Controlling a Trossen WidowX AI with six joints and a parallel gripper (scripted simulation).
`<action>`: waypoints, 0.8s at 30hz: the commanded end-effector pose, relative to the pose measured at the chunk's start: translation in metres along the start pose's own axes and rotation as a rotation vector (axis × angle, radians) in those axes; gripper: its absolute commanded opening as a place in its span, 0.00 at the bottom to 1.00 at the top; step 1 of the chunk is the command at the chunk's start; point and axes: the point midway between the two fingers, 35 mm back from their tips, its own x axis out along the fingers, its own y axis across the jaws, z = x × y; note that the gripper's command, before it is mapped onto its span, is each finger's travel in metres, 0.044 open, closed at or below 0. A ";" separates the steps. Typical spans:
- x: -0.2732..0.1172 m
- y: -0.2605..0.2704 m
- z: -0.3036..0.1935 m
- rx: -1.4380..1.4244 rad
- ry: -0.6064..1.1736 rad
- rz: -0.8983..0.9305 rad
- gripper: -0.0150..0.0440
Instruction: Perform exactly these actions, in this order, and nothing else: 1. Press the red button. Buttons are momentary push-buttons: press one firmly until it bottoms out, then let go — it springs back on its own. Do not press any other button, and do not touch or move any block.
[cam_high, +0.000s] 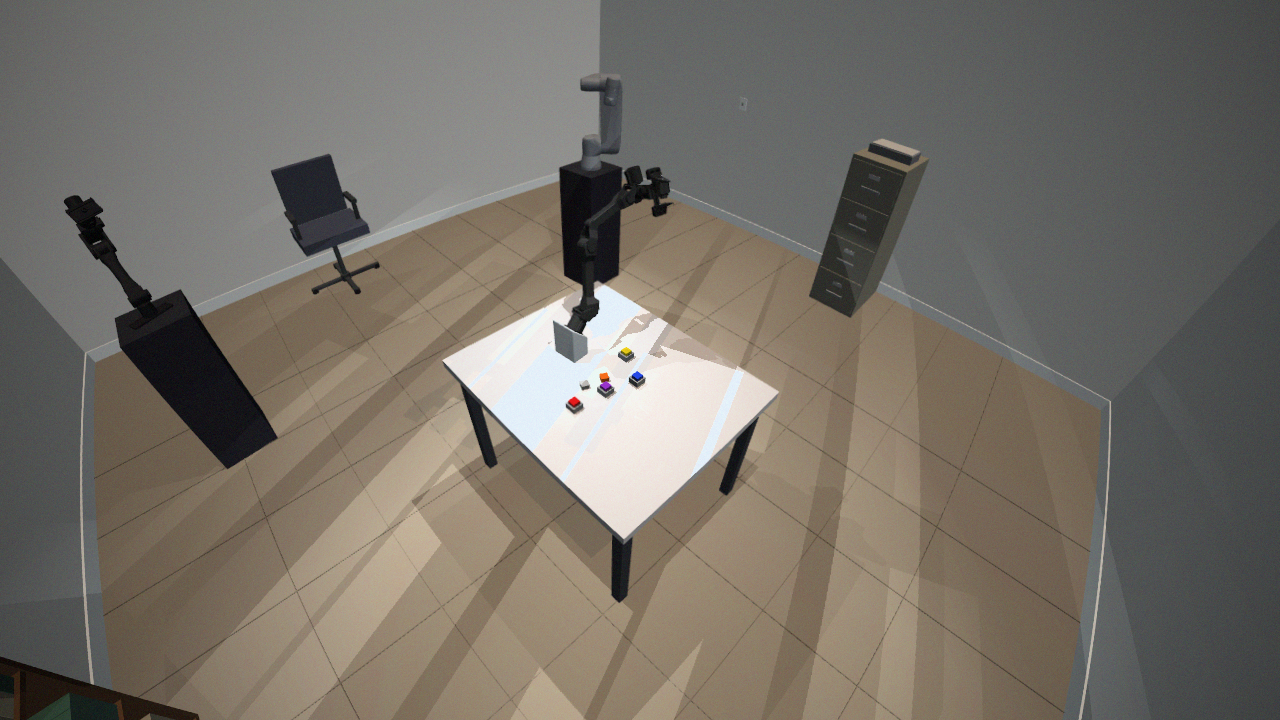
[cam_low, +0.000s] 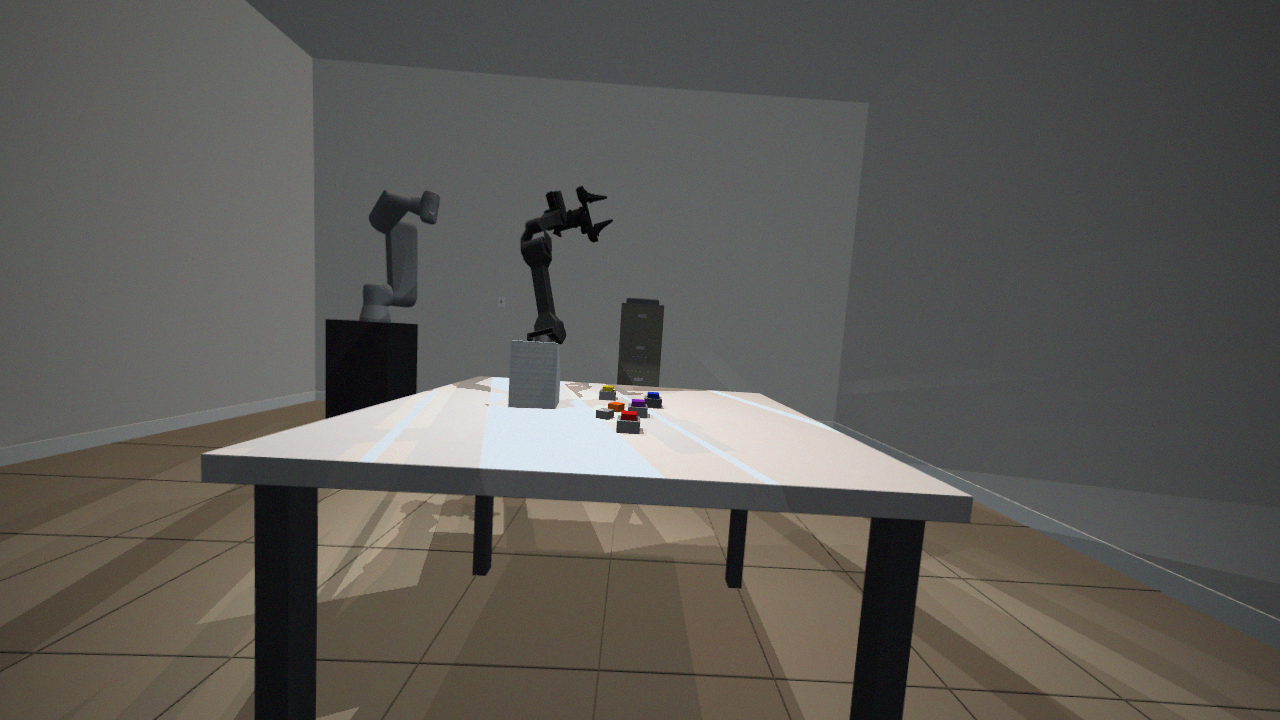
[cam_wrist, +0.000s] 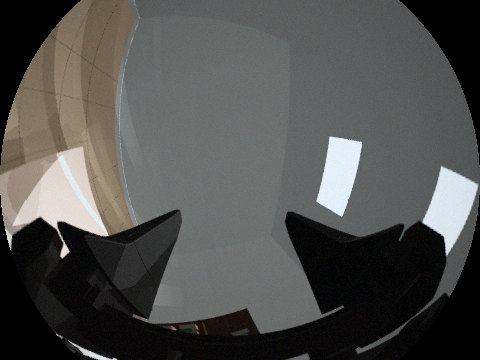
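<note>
High above the white table (cam_low: 501, 447), the black gripper (cam_low: 594, 213) is being held spread, well apart from the small red push-button (cam_low: 629, 416) lying below and forward.

In the exterior view the grey box (cam_low: 534, 373) hides the arm's base, and the buttons overlap: the red button (cam_low: 629, 416) covers part of the purple one (cam_low: 638, 403) behind it, and the small grey block (cam_low: 604, 413) is too small to tell its shape. The table's (cam_low: 375, 465) near legs are cut off by the bottom edge. In the top view something dark is cut off at the bottom left corner and cannot be identified. The wrist view shows the fingers, the grey wall and a patch of floor, and no button is in it.
</note>
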 end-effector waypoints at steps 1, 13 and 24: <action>0.000 0.001 0.002 -0.008 -0.001 -0.006 0.93; 0.065 0.141 0.090 -0.481 -0.012 -0.070 0.93; 0.203 0.301 0.021 -0.806 0.136 0.218 0.93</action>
